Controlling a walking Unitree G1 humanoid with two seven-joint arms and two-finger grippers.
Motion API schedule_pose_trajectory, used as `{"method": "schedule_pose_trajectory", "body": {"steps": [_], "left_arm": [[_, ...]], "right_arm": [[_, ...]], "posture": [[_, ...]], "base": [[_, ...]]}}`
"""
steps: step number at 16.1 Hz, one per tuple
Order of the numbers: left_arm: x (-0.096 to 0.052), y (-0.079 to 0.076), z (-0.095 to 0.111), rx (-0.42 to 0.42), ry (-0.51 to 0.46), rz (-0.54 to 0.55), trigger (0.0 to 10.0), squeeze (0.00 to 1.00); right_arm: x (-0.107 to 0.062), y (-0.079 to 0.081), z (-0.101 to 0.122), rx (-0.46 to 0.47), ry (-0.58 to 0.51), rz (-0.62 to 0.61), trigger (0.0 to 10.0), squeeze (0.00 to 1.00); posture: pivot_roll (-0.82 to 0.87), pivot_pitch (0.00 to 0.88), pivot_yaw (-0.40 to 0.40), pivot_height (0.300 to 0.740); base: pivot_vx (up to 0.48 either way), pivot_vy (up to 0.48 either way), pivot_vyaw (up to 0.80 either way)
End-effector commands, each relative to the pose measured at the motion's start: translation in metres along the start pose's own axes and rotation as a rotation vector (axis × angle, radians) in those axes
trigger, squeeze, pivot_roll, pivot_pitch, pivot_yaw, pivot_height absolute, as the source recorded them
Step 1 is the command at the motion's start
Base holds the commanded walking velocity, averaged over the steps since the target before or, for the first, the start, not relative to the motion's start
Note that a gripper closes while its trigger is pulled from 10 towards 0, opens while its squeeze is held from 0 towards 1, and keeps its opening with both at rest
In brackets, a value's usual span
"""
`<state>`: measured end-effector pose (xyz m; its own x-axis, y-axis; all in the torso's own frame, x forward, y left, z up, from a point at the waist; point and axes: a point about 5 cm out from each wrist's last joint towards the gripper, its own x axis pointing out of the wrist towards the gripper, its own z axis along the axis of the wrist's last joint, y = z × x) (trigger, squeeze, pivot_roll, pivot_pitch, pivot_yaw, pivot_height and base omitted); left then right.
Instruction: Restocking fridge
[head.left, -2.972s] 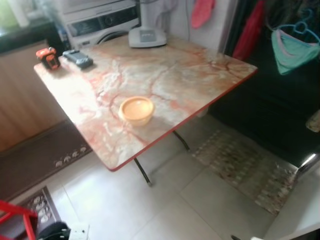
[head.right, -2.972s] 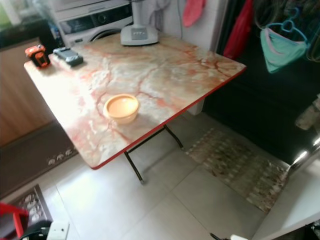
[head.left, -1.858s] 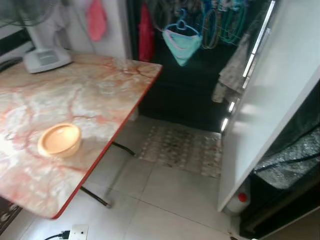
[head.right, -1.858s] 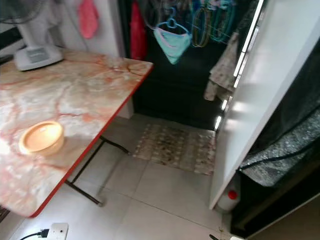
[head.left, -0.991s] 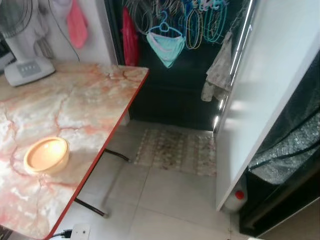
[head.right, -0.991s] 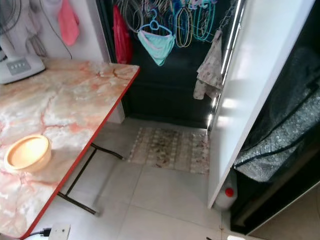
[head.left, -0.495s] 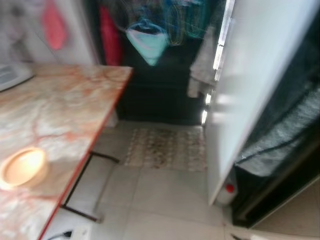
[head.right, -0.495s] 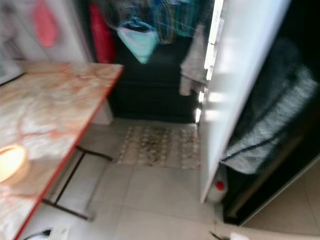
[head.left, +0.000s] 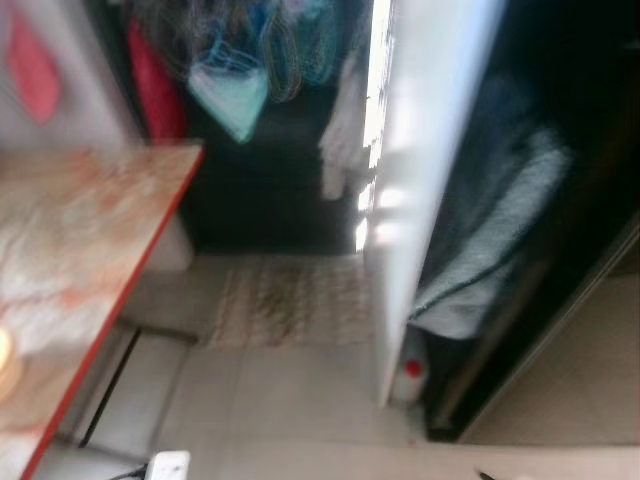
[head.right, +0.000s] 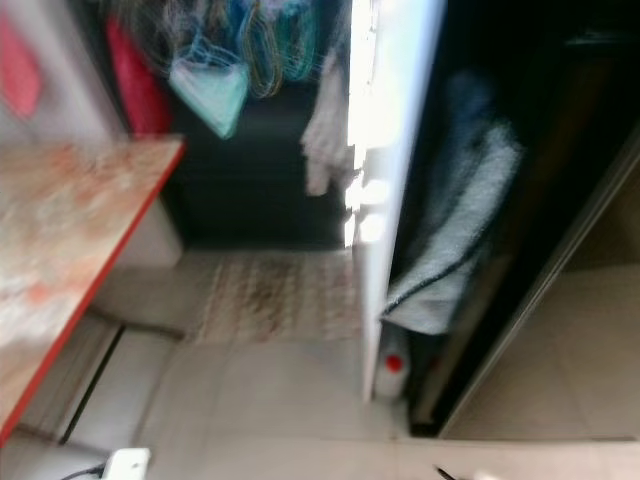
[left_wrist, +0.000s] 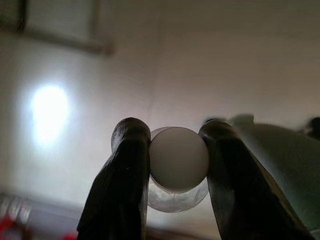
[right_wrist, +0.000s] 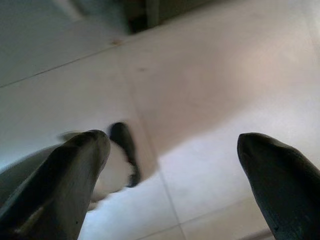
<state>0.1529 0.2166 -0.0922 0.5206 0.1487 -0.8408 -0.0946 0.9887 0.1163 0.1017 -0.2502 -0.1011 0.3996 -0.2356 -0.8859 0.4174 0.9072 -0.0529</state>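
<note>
White upright panel (head.left: 420, 180) stands on the right of a blurred head view, a dark gap (head.right: 520, 150) beyond, and the marble-patterned table (head.left: 80, 240) with its red edge sits off to the left. Between them there's tiled floor, a patterned mat (head.left: 290, 300) and a red-capped bottle (head.left: 408, 380) on the floor right at the foot of the panel. Over to the left wrist view: the left gripper (left_wrist: 175, 165) has its two black fingers pinched on a clear bottle (left_wrist: 178, 172), right at its white cap, so the item to be stocked is in hand, well short of any shelf. The right gripper (right_wrist: 175, 150) hangs over the floor tiles with its fingers spread wide, holding nothing. Judging from here, the job is at the approach stage, with placing not yet begun. The risks: that grip sits on a smooth round cap, so a jolt in walking could let the bottle slip or swing; the white panel's edge is close to the path and could be clipped; and the bottle on the floor is there to be kicked; the shelf layout is out of view
</note>
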Motion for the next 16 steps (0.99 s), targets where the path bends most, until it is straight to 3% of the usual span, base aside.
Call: {"method": "schedule_pose_trajectory", "body": {"steps": [1, 6, 9, 12, 16], "left_arm": [[-0.001, 0.0117, -0.0021, -0.004, 0.005, 0.032, 10.0, 0.0], [-0.001, 0.0109, -0.0015, -0.024, -0.005, 0.034, 10.0, 0.0], [-0.001, 0.0109, -0.0014, -0.03, -0.007, 0.035, 10.0, 0.0], [-0.0012, 0.0104, -0.0026, -0.034, -0.006, 0.034, 10.0, 0.0], [-0.0016, 0.0107, -0.0038, 0.015, -0.005, 0.021, 10.0, 0.0]], "right_arm": [[-0.0002, 0.0079, -0.0057, 0.019, 0.015, 0.015, 10.0, 0.0], [-0.0001, 0.0076, -0.0052, 0.021, 0.015, 0.016, 10.0, 0.0], [-0.0001, 0.0079, -0.0053, 0.026, 0.015, 0.016, 10.0, 0.0], [-0.0003, 0.007, -0.0062, 0.024, 0.018, 0.013, 10.0, 0.0], [-0.0007, 0.0068, -0.0089, 0.021, 0.025, 0.015, 10.0, 0.0]], "posture": [[-0.08, 0.0, 0.03, 0.74], [-0.08, 0.0, 0.02, 0.74], [-0.08, 0.0, 0.021, 0.74], [-0.08, 0.0, 0.024, 0.74], [-0.07, 0.0, 0.027, 0.74]], "base": [[0.0, 0.0, -0.8], [0.0, 0.0, -0.48], [0.0, 0.0, 0.0], [0.0, 0.0, -0.8], [0.0, -0.108, -0.4]]}}
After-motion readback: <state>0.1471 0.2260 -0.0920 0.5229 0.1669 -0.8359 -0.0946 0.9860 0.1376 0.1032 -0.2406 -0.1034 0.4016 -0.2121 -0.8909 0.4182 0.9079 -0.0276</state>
